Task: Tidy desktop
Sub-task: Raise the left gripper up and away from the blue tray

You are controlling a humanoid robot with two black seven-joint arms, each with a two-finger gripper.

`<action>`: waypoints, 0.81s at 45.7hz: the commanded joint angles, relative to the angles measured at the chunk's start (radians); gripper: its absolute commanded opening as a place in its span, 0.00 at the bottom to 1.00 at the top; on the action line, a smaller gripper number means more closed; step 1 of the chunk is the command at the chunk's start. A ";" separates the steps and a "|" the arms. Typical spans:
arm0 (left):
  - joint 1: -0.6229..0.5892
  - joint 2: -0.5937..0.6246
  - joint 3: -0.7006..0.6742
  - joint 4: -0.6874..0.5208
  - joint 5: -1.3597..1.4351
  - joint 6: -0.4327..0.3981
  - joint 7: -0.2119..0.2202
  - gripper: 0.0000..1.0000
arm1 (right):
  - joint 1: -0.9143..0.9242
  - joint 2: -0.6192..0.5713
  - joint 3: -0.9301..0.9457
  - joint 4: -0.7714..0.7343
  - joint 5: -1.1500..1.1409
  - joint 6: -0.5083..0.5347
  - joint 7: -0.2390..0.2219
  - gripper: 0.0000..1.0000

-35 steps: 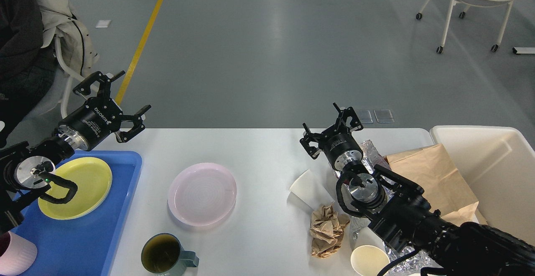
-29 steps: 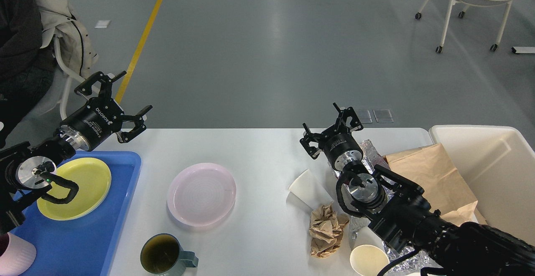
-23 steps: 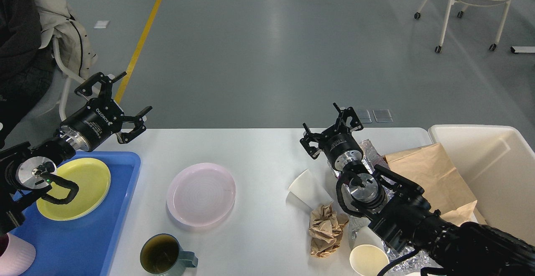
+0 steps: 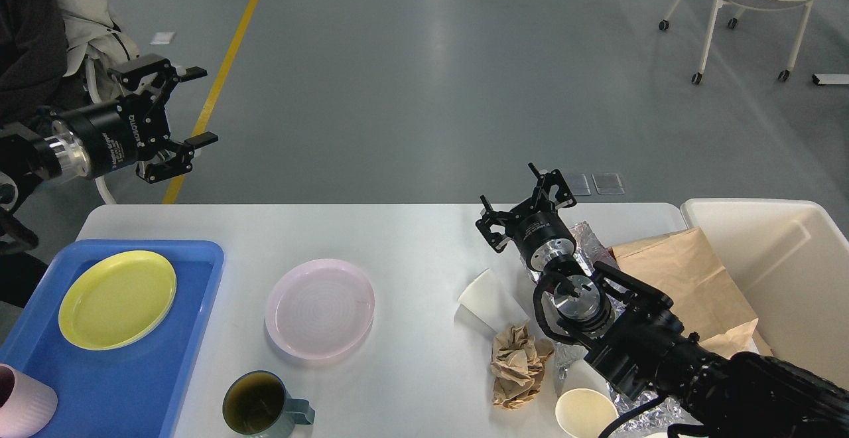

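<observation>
Above the white rectangular surface [image 4: 411, 239], both black two-fingered hands, left [image 4: 188, 106] and right [image 4: 524, 200], gape empty; a pink round plate [image 4: 320, 308] lies between.

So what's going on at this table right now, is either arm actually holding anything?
Neither arm holds anything. The left gripper is open, raised high over the left part of the white desktop. The right gripper is open above crumpled silver foil. A yellow plate sits in the blue plastic tray. A pink plate, dark green mug, tipped white paper cup and crumpled brown paper await clearing.
</observation>
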 commanded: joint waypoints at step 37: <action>-1.076 -0.571 1.046 -0.651 0.440 -0.010 -0.401 0.98 | 0.000 0.000 0.000 0.000 0.000 0.000 0.000 1.00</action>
